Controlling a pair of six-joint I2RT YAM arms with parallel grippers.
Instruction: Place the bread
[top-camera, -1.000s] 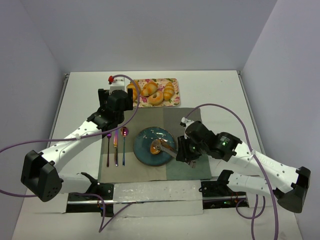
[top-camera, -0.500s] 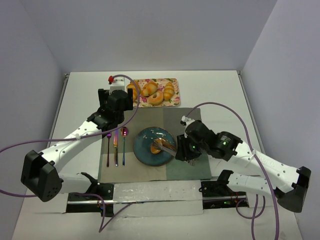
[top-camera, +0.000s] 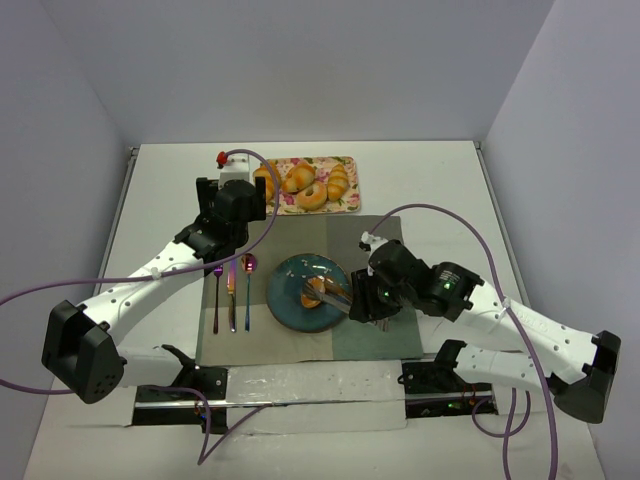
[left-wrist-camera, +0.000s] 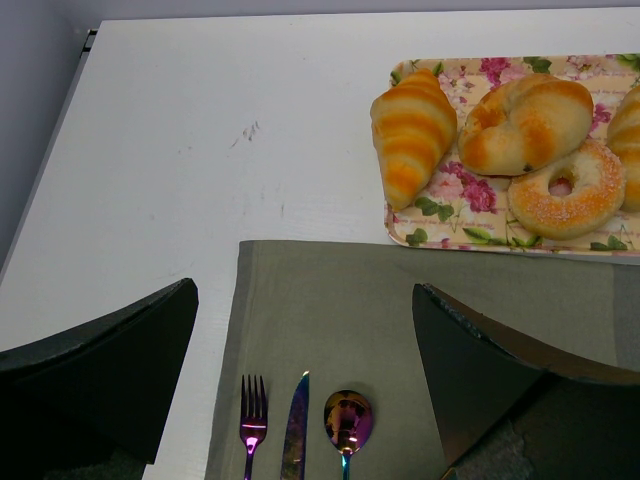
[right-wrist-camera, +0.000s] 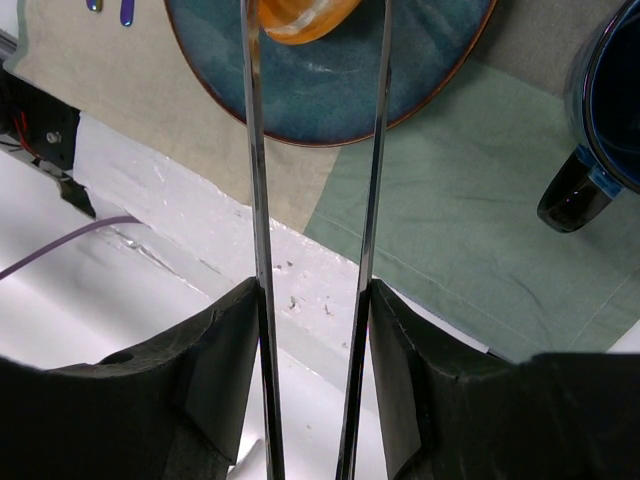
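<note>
White table (top-camera: 420, 180) bearing a two-tone placemat (top-camera: 300, 235), grey to the left and green to the right. Over the placemat's far left corner, left arm (top-camera: 150, 270) reaching in. Its left gripper (left-wrist-camera: 305, 300) hovering above the cloth, fingers spread wide, nothing between them. From the right, right arm (top-camera: 520, 325) bent inward. Its right gripper (right-wrist-camera: 312, 290) closed on a pair of metal tongs (right-wrist-camera: 255, 200), both pads pressing the two long blades from outside.

Floral tray (left-wrist-camera: 445, 205) beyond the placemat, near edge meeting the cloth's far edge. On it a ridged roll (left-wrist-camera: 412, 135), a curled roll (left-wrist-camera: 520, 120) just beside that, a sugared doughnut (left-wrist-camera: 567, 190) touching the curled roll, and part of one more pastry cut off at the right border.

Brown-rimmed blue plate (right-wrist-camera: 330, 95) near the middle of the placemat, mostly on the grey part, right rim reaching the green. Dark blue mug (right-wrist-camera: 610, 120) on the green part, right of the plate, close but apart.

Golden-orange, smooth bread (right-wrist-camera: 300, 18) on or just above the plate (which of the two not discernible), set between the tong tips. Left blade against its side, right blade just beside it, contact there unclear.

Iridescent purple fork (left-wrist-camera: 252, 410), knife (left-wrist-camera: 297, 425) and spoon (left-wrist-camera: 347, 418), laid parallel on the grey part, left of the plate.
</note>
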